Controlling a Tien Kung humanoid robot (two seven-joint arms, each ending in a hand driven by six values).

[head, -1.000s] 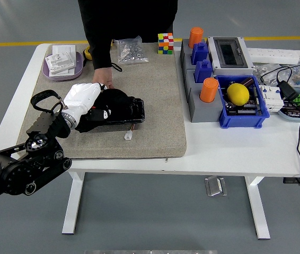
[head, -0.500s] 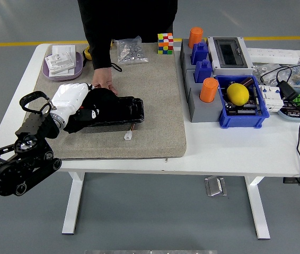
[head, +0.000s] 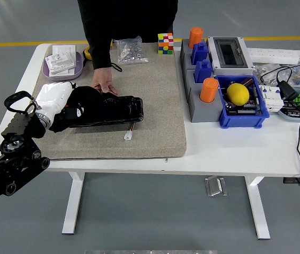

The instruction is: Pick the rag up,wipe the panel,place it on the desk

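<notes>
a black rag (head: 78, 107) lies bunched on the left end of a glossy black panel (head: 110, 110), which rests lengthways on a grey mat (head: 150, 100) on the white table (head: 229, 148). rag and panel are both black, so where one ends and the other begins is hard to make out. the robot's left hand (head: 54, 97), white-covered, presses against the rag's left side; its fingers are buried in or behind the dark cloth, so i cannot tell whether they grip it or only lie on it. the black left arm (head: 12, 159) rises from the lower left corner, wrist bent inward toward the panel, its lower part cut off by the picture's edge. the right arm does not show.

a person in black stands at the far side, cut off above the chest. one hand (head: 104, 84) reaches down and rests on the mat at the panel's far edge, just beside the rag; whether it touches the panel is unclear.

a small white connector (head: 128, 135) lies on the mat near the panel's front edge. further back are a tray (head: 63, 62) of white parts, a bag (head: 129, 51) of hardware and a colour cube (head: 165, 43). to the right, well apart, a blue bin (head: 243, 106) holds a yellow ball (head: 238, 93), beside grey blocks with orange cylinders (head: 209, 90) and a tangle of cables (head: 293, 84).
</notes>
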